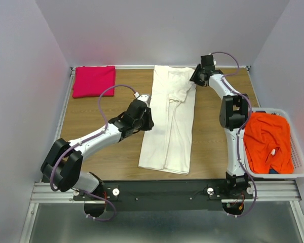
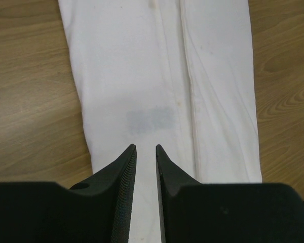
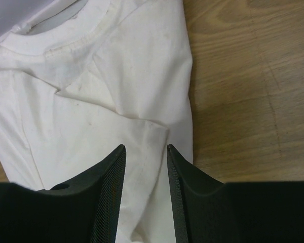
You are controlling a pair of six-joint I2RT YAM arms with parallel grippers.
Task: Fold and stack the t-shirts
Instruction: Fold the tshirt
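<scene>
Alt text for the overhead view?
A cream-white cotton t-shirt, folded lengthwise, lies on a wooden table between a robot's left arm and right arm. A folded magenta-pink shirt sits back-left; an orange-red shirt fills a white plastic basket.

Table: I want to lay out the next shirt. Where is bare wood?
Free: the wood strip between the cream shirt and the right arm, and the near patch below the left arm. Crowded: the middle, and the right edge with the basket.

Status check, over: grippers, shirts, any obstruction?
Open: left gripper over cream shirt, right gripper near its collar. Folded pink shirt far left, orange shirt in basket. Nothing blocking.
</scene>
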